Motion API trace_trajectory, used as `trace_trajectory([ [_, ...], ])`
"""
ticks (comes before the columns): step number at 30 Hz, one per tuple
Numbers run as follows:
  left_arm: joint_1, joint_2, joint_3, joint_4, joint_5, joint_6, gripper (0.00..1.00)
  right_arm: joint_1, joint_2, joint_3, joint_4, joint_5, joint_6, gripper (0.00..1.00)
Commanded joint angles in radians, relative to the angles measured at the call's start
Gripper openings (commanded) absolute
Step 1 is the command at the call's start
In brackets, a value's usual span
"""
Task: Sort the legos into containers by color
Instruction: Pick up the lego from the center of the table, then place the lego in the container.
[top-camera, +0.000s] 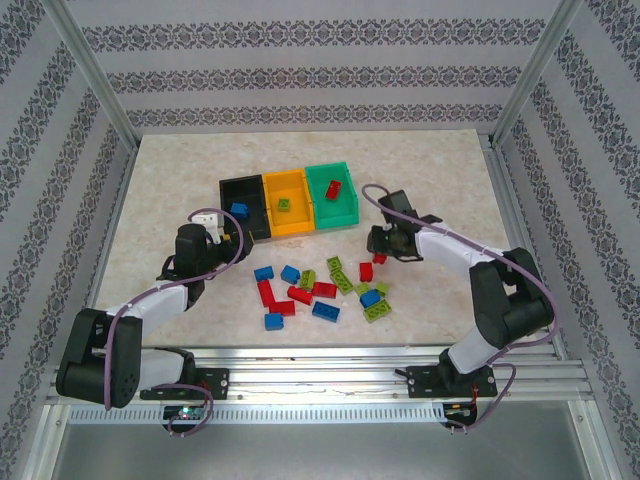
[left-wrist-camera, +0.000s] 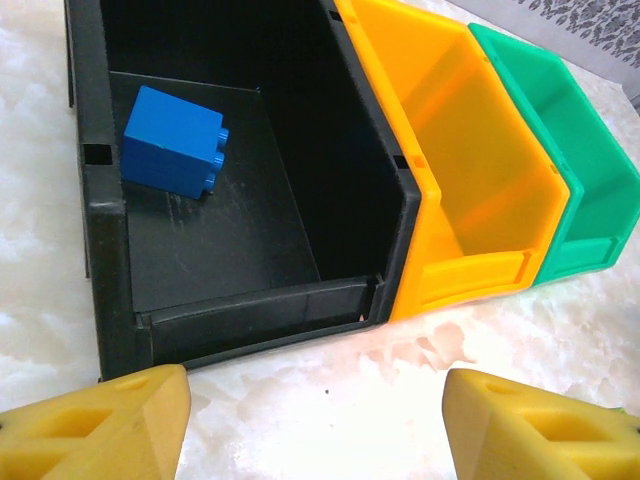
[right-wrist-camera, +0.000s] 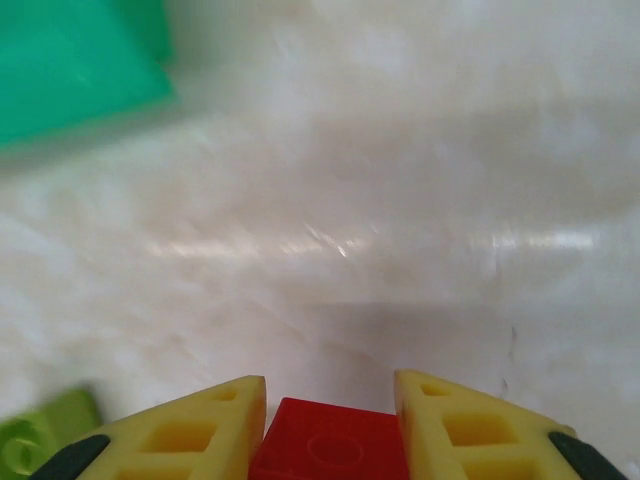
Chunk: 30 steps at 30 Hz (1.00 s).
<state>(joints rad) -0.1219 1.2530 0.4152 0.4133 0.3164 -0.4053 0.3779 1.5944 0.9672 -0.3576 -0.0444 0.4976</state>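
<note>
Yellow right fingers pinch a red lego, its lower part cut off by the frame edge. Beyond, the green bin is blurred. Spread and empty, the left fingers face the black bin, which holds a blue lego.

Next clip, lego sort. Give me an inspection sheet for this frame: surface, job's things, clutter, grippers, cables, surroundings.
Surface: pale marbled tabletop, no spills seen.
Job's things: black bin holds one blue brick; orange-yellow bin one lime brick; green bin one red brick; loose bricks in red, blue and lime lie scattered in front of the bins.
Clutter: nothing seen.
Grippers: left gripper open, facing the black bin; right gripper shut on a second red brick near the green bin.
Cables: purple cables run along both arms.
Surroundings: patterned walls, metal frame posts.
</note>
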Motion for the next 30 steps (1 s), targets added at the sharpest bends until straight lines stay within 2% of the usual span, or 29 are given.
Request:
trace_trajectory([
  [1, 0.012, 0.011, -0.009, 0.058, 0.025, -0.011, 0.67, 0.024, 0.052, 0.136, 0.016, -0.025, -0.022, 0.33],
  [9, 0.012, 0.012, -0.006, 0.056, 0.029, -0.007, 0.68, 0.061, 0.303, 0.528, -0.010, -0.065, -0.054, 0.35],
  [14, 0.013, 0.007, -0.009, 0.052, 0.027, -0.005, 0.68, 0.058, 0.406, 0.681, -0.056, -0.063, -0.070, 0.45],
  [16, 0.012, 0.005, -0.008, 0.050, 0.030, -0.004, 0.68, 0.061, 0.394, 0.664, -0.053, -0.065, -0.068, 0.52],
  [19, 0.012, 0.005, -0.008, 0.051, 0.034, -0.007, 0.68, 0.067, 0.346, 0.588, -0.037, -0.057, -0.073, 0.56],
  [30, 0.013, 0.015, -0.011, 0.062, 0.037, -0.017, 0.68, 0.098, 0.023, 0.113, -0.020, -0.007, -0.106, 0.57],
])
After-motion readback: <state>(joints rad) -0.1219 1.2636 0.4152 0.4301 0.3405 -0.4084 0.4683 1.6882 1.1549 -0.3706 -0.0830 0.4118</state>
